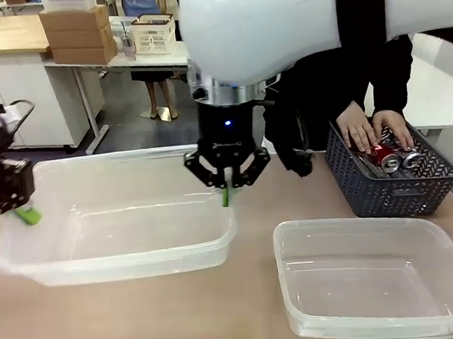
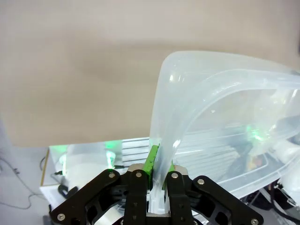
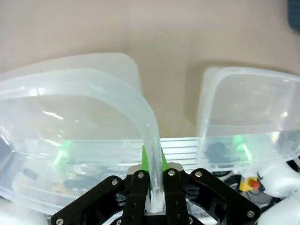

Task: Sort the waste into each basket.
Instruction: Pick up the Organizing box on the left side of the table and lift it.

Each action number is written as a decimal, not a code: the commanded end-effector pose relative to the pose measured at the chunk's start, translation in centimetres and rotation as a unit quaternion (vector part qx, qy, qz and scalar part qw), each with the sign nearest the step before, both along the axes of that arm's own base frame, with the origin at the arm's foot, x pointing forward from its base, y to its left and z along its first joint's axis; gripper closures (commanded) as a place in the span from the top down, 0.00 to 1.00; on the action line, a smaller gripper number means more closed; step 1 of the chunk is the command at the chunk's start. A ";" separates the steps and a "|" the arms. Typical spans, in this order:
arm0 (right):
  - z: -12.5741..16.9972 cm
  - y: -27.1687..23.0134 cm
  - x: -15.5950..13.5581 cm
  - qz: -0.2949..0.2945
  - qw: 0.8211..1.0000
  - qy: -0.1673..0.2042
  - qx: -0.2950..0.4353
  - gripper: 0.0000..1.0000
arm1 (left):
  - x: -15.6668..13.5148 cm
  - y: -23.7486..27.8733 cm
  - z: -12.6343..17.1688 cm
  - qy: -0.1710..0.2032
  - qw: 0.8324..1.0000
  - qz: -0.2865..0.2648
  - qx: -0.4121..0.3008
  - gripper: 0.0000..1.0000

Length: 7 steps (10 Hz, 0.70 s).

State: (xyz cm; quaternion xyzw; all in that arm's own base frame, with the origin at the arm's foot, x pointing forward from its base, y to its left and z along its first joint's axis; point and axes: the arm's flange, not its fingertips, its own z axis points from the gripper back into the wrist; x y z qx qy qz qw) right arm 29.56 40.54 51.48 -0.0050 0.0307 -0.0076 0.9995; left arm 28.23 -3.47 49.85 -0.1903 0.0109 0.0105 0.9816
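Together, the left gripper (image 1: 25, 215) and right gripper (image 1: 226, 194) pinch opposite rims of 1 clear tub (image 1: 116, 257), at 9 and 3 o'clock above the tabletop (image 1: 250, 306). Light, flexible plastic likely bows; rims suit gripping. Cans (image 1: 391, 158) wait in a dark basket (image 1: 382, 191).

A: Which colours have the tubs?
B: Both tubs (image 1: 116, 245) (image 1: 372, 283) are colourless and see-through; the lattice basket (image 1: 389, 182) is dark grey, its cans (image 1: 391, 158) red and silver, the table (image 1: 143, 313) beige
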 end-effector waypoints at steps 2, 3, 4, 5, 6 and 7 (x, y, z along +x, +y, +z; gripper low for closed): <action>-0.5 1.1 -0.4 0.004 1.000 -0.005 0.003 0.00 | -0.8 0.7 -0.7 0.007 1.000 -0.007 0.017 0.00; -0.5 1.1 -0.4 0.004 1.000 -0.005 0.003 0.00 | -0.8 0.7 -0.7 0.007 1.000 -0.007 0.017 0.00; -0.5 1.1 -0.4 0.004 1.000 -0.005 0.003 0.00 | -0.8 0.7 -0.7 0.007 1.000 -0.007 0.017 0.00; 0.1 0.8 -0.4 0.008 1.000 -0.006 0.005 0.04 | 0.0 0.0 -0.8 0.016 1.000 -0.009 0.020 0.06; -1.4 -0.8 2.1 -0.022 1.000 -0.003 0.007 0.04 | 1.7 -0.8 0.1 0.030 0.999 0.012 -0.019 0.06; -2.5 -2.1 3.7 -0.035 0.999 0.006 -0.004 0.04 | 3.0 -2.2 1.0 0.044 0.998 0.021 -0.049 0.06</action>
